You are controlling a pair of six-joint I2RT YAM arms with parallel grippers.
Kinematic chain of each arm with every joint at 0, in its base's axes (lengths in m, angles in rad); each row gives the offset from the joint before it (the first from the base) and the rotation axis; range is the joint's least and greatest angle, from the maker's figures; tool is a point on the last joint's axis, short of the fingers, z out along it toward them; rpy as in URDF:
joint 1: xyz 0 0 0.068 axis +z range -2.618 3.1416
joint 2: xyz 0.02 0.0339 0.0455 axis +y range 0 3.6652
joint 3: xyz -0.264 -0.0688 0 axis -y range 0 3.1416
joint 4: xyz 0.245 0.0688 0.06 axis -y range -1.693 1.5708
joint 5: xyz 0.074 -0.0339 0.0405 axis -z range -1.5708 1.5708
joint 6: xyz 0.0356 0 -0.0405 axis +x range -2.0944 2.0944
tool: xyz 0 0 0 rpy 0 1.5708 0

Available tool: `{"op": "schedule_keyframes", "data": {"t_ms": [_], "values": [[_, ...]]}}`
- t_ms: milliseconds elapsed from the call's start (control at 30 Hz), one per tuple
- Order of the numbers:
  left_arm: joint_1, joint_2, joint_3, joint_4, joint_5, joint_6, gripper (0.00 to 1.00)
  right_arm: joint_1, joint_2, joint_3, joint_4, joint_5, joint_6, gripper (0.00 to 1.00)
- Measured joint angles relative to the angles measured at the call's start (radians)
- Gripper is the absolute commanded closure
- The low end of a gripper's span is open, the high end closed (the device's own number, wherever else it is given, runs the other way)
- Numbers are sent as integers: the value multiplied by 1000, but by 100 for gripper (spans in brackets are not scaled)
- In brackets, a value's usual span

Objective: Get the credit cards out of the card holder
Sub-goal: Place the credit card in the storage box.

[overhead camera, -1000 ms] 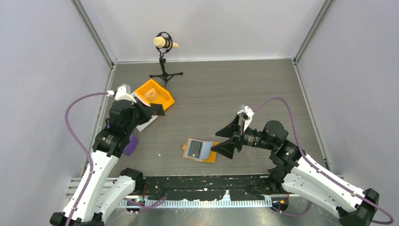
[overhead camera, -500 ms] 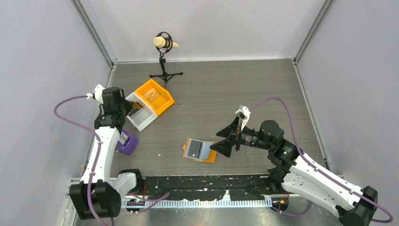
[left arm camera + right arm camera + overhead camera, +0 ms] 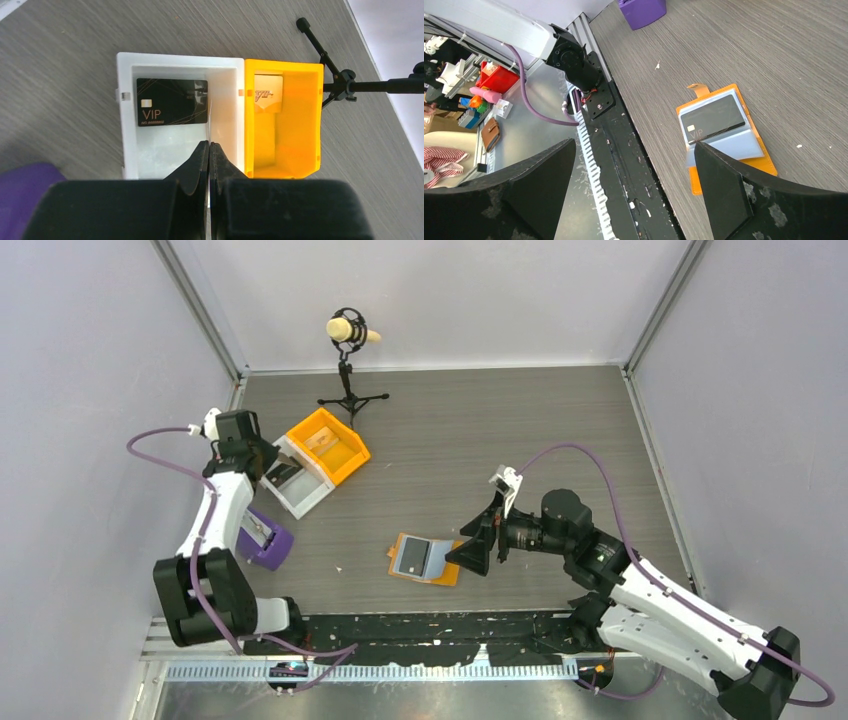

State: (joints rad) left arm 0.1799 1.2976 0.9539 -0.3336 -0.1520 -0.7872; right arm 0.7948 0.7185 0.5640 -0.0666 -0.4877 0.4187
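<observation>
The card holder (image 3: 447, 571) lies open near the table's front edge, orange with blue-grey pockets (image 3: 736, 145). One black credit card (image 3: 713, 118) marked VIP sits in its left pocket (image 3: 410, 558). My right gripper (image 3: 478, 538) is wide open just right of the holder, and one fingertip (image 3: 719, 185) overlaps the holder's near corner in the right wrist view. Another black credit card (image 3: 171, 101) lies flat in the white bin (image 3: 175, 56). My left gripper (image 3: 209, 145) hangs shut over that bin (image 3: 305, 502), with a thin card seen edge-on between its fingers.
An orange bin (image 3: 350, 455) adjoins the white one and holds a pale piece marked VIP (image 3: 267, 92). A purple block (image 3: 265, 545) lies near the left arm. A microphone on a tripod (image 3: 348, 370) stands at the back. The black base rail (image 3: 624, 150) runs along the table's front edge.
The left arm has swung back to the left, off the bins' middle to the white bin's left end, its gripper shut throughout. The right gripper has crept slightly left towards the holder.
</observation>
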Motion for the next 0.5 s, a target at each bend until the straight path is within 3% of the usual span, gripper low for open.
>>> {"op": "schedule_keyframes", "data": {"t_ms": [500], "values": [[4,197,112,27,48,102,100,-4,122,54,-16,-22,-3,3]]}}
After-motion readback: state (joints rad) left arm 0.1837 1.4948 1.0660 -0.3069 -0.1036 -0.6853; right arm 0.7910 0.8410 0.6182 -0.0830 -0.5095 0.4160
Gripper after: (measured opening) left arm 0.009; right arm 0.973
